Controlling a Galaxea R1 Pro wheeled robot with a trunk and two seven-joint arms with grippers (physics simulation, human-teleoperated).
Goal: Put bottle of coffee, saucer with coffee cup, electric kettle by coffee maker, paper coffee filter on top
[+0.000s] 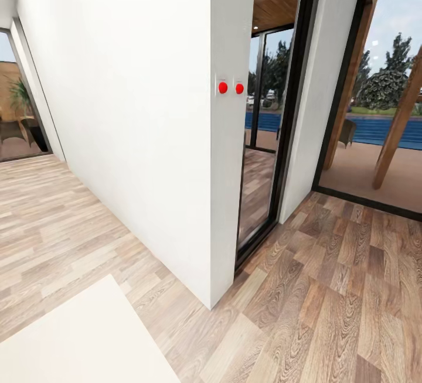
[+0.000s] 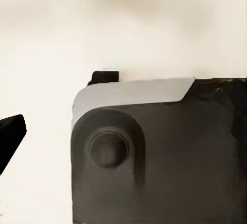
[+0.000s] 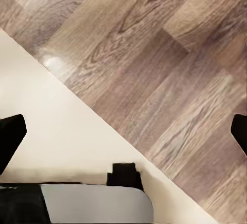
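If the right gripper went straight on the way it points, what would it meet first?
Probably the wood-plank floor, or the cream flat surface beside it; the right gripper faces their edge, and depth is unclear.

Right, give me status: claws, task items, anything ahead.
Right claw open, empty, over wood floor. Left claw state unclear. No coffee station items in sight. White wall corner with two red buttons dead ahead; glass door beside it.
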